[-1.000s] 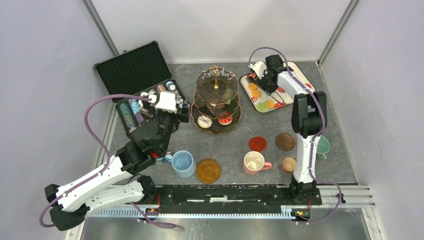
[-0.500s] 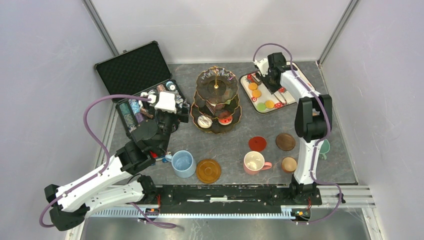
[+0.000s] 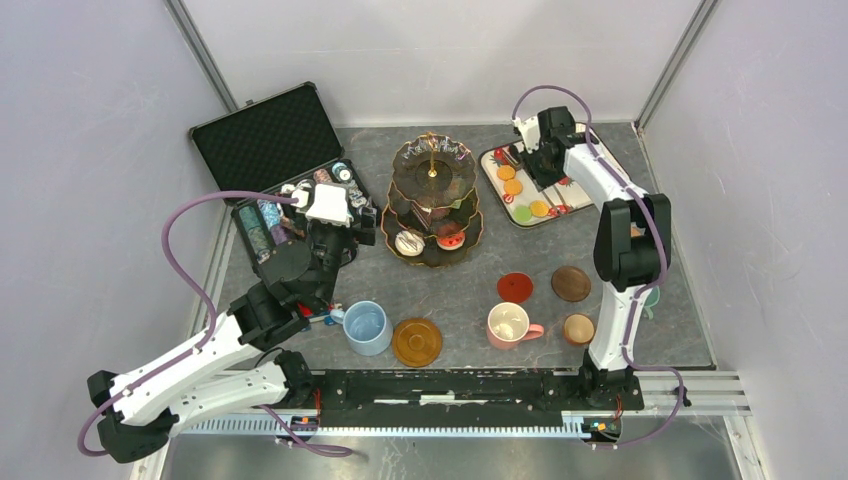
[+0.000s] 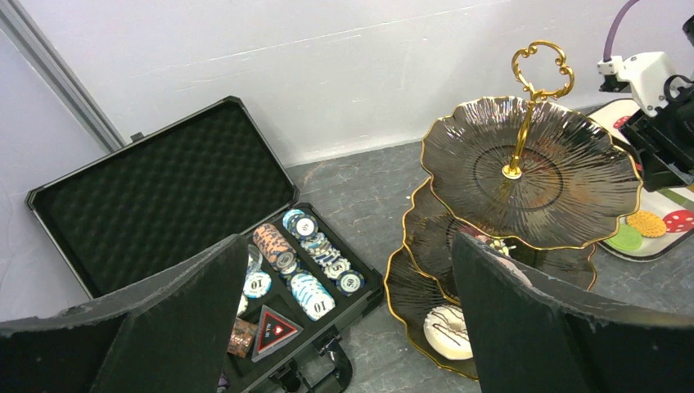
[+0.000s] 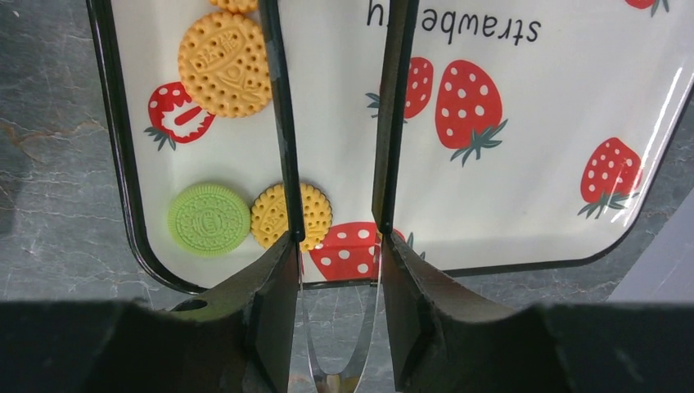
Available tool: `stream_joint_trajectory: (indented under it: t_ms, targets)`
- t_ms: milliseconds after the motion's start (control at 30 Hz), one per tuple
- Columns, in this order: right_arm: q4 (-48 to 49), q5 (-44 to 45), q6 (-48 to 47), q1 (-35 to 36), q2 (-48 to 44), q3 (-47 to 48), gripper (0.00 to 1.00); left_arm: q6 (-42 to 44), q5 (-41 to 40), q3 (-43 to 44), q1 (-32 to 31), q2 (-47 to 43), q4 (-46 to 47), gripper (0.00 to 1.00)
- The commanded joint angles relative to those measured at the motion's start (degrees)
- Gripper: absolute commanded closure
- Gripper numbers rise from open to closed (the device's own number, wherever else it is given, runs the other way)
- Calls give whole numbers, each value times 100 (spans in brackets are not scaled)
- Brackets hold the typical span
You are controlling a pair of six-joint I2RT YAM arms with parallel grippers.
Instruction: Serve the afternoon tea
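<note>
The dark three-tier gold-rimmed stand [image 3: 433, 200] stands mid-table and also shows in the left wrist view [image 4: 532, 164]. A white donut [image 4: 448, 332] lies on its bottom tier. My left gripper [image 4: 344, 327] is open and empty, high between the stand and the poker chip case. My right gripper [image 5: 335, 246] holds metal tongs [image 5: 277, 123], part open, whose two black arms hang apart over the strawberry tray [image 5: 524, 123]. An orange cookie [image 5: 224, 63], a green one [image 5: 209, 219] and a yellow one [image 5: 290, 215] lie on the tray by the left tong arm.
The open black poker chip case [image 3: 280, 180] lies at the left. Near the front are a blue mug [image 3: 367, 327], a pink mug [image 3: 510, 324], a small brown mug [image 3: 577, 328], and amber [image 3: 417, 341], red [image 3: 515, 287] and brown [image 3: 571, 283] coasters. A green mug [image 3: 648, 290] sits behind the right arm.
My right gripper with the tongs has shifted a little to the right over the tray. The left arm has barely moved.
</note>
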Motion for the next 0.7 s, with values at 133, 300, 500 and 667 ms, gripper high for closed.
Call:
stream_joint_trajectory:
  t_ms: [133,300,500,667]
  targets:
    - [125,-33,107,6,335,458,52,-254,59,157,26,-31,130,0]
    - [86,-34,110,5,650,718,51,-230,30,141,26,-14,156,0]
    - [106,-90,166,8,834,834,51,-222,30,142,27,-17,158,0]
    - [103,-120,228,5,930,941,54,-223,31,144,26,-22,157,0]
